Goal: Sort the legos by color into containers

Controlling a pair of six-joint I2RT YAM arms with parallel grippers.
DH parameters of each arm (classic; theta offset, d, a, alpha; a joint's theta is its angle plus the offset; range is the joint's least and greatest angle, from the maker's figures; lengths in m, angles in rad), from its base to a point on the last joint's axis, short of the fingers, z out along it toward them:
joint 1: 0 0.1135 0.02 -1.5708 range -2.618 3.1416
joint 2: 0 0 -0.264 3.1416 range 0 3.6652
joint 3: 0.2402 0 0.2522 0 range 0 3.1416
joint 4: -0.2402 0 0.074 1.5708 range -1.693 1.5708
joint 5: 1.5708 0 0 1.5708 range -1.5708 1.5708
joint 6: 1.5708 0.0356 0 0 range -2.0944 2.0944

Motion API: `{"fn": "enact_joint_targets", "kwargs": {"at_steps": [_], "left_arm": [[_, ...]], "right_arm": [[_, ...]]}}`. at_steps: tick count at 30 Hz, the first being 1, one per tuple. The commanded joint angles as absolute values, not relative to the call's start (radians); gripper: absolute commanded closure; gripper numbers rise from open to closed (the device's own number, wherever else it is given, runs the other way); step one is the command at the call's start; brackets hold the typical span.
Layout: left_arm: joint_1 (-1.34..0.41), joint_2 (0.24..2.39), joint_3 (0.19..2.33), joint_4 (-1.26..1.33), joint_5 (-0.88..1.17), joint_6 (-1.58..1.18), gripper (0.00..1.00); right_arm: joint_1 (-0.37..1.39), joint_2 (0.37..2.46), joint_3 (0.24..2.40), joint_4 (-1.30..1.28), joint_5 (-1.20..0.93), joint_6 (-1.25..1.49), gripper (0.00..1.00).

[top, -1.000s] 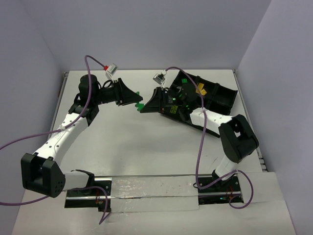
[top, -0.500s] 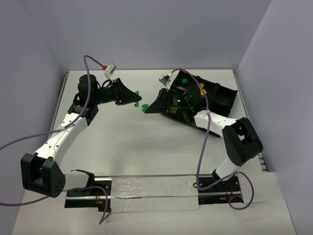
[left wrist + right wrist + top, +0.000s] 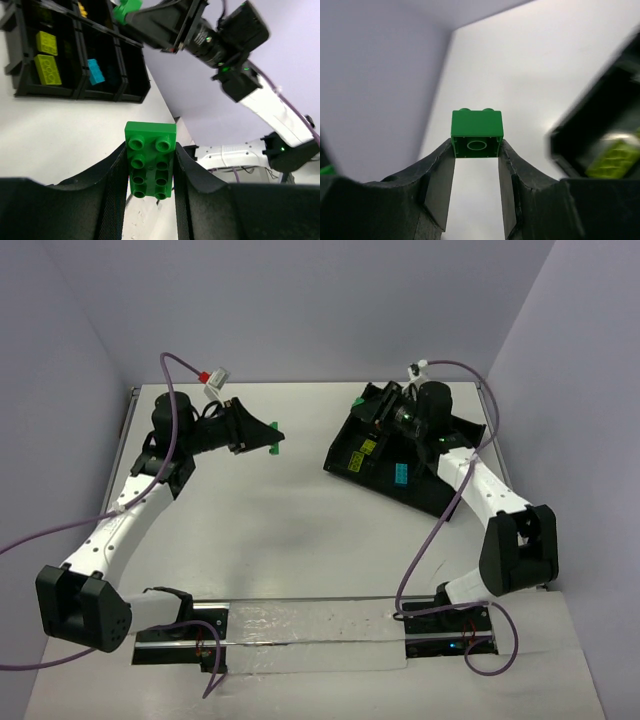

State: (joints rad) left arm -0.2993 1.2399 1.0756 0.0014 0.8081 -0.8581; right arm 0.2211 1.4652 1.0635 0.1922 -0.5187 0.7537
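Observation:
My left gripper [image 3: 272, 440] is shut on a green two-by-four brick [image 3: 150, 160] and holds it above the table, left of the tray. My right gripper [image 3: 372, 410] is shut on a small green brick [image 3: 477, 133] and holds it by the far left corner of the black tray [image 3: 440, 502]. It also shows in the left wrist view [image 3: 125, 7]. The tray's compartments hold two yellow-green bricks [image 3: 48, 70] and a cyan brick [image 3: 95, 71]. The cyan brick also shows from above [image 3: 399, 474].
The tray lies at an angle at the back right of the white table, close to the right wall. Purple cables loop off both arms. A yellow-green brick [image 3: 615, 160] shows in the tray at the right wrist view's right edge.
The two grippers were tip to tip over the table's middle at a green piece. They have drawn apart, each with a green brick. The right arm swung back to the tray.

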Motion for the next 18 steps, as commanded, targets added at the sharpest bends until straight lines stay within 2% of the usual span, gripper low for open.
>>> {"fn": "enact_joint_targets", "kwargs": {"at_steps": [1,8,14,18], "left_arm": [[-0.300,1.255,1.162,-0.086,0.743,-0.796,1.00],[-0.337,1.334,1.273,-0.186,0.633,-0.755,1.00],[-0.429,1.542,1.573,-0.379,0.500,-0.671,1.00],[-0.455,1.652,1.702,-0.435,0.502,-0.665,1.00]], "right_arm": [[0.166,1.526,1.242,-0.227,-0.053,0.496,1.00],[0.143,1.782,1.524,-0.305,0.066,0.452,1.00],[0.140,1.950,1.684,-0.368,0.073,0.453,0.92],[0.140,2.028,1.749,-0.367,0.071,0.454,0.83]]}}
